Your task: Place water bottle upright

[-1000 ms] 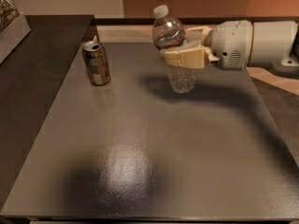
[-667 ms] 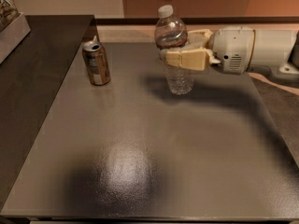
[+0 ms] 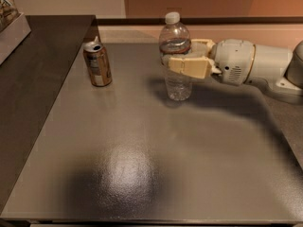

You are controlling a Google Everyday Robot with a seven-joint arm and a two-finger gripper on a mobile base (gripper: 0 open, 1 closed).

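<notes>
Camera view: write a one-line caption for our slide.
The gripper holds the water bottle by its middle, upright on the grey table, apart from an opened drink can.

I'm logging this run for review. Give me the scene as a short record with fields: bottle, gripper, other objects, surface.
bottle: water bottle, upright, white cap on top, base at the table; contact unclear
gripper: gripper, reaching in from the right, shut around the bottle's middle
other object: drink can, upright, top opened, left of the bottle and apart from it
surface: grey table
</notes>
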